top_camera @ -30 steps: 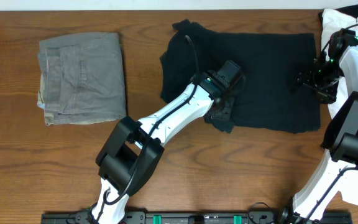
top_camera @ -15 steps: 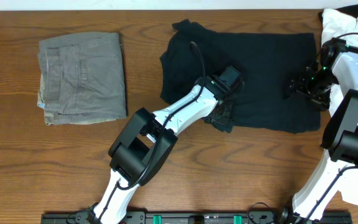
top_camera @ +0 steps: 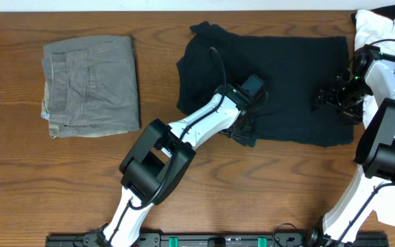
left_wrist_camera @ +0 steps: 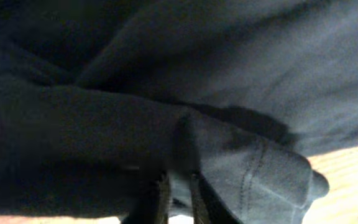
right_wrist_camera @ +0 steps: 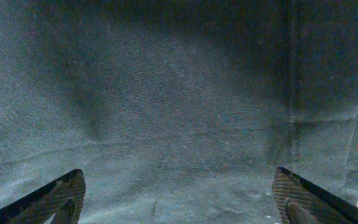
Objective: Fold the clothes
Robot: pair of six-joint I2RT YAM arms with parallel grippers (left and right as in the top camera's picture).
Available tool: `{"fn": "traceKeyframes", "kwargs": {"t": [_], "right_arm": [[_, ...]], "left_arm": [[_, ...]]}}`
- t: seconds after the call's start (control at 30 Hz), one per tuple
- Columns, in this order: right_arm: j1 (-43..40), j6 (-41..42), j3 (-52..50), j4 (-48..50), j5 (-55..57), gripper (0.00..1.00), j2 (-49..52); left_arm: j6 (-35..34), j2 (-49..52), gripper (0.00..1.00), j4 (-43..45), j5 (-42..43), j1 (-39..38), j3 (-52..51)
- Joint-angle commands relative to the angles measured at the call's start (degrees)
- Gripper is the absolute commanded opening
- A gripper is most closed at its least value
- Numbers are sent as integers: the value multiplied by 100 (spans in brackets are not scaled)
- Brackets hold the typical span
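**Location.** The black T-shirt (top_camera: 286, 62) lies spread flat on the wooden table (top_camera: 60, 178), right of centre. It is well apart from the folded grey-green trousers (top_camera: 91, 86) on the left. Its right edge is near the white garment (top_camera: 379, 27) in the far right corner.

**Gripper state.** The left gripper (top_camera: 244, 125) sits at the shirt's lower edge, where the cloth is bunched. In the left wrist view its fingers (left_wrist_camera: 160, 198) stand nearly together with a raised ridge of cloth between them. The view is dark, but this appears to be a pinch on the fabric. The right gripper (top_camera: 331, 99) hovers over the shirt's right side with its jaws spread wide and holds nothing. Only flat cloth shows between its fingers (right_wrist_camera: 61, 193).

**Handling properties.** Treat the fabric as light, thin and limp.
- It holds no shape and drapes from any lifted point.
- It wrinkles readily and drags over the wood.
- It is not fragile.

**Grip points.** Take hold at stitched edges, where the doubled cloth gives the jaws more to bite on.
- Left side: the sleeve hem (left_wrist_camera: 253, 177), just beside the pinch.
- Right side: the stitched seam (right_wrist_camera: 291, 93).

Pinch one layer stack only, and lift both sides together to keep the fold line straight.
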Motion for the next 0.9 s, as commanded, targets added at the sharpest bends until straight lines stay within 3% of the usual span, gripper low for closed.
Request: {"fn": "traceKeyframes", "kwargs": {"t": [0.0, 0.17, 0.57, 0.87], "right_arm": [[37, 20, -35, 33, -44, 95, 35], [37, 20, -39, 50, -44, 97, 35], [37, 20, -39, 63, -44, 99, 35], [37, 20, -39, 63, -42, 99, 35]], "left_arm": [[-22, -372, 33, -61, -4, -50, -15], [81, -442, 41, 4, -57, -208, -17], [197, -431, 58, 221, -1080, -876, -17], [299, -286, 59, 284, -1360, -975, -17]]}}
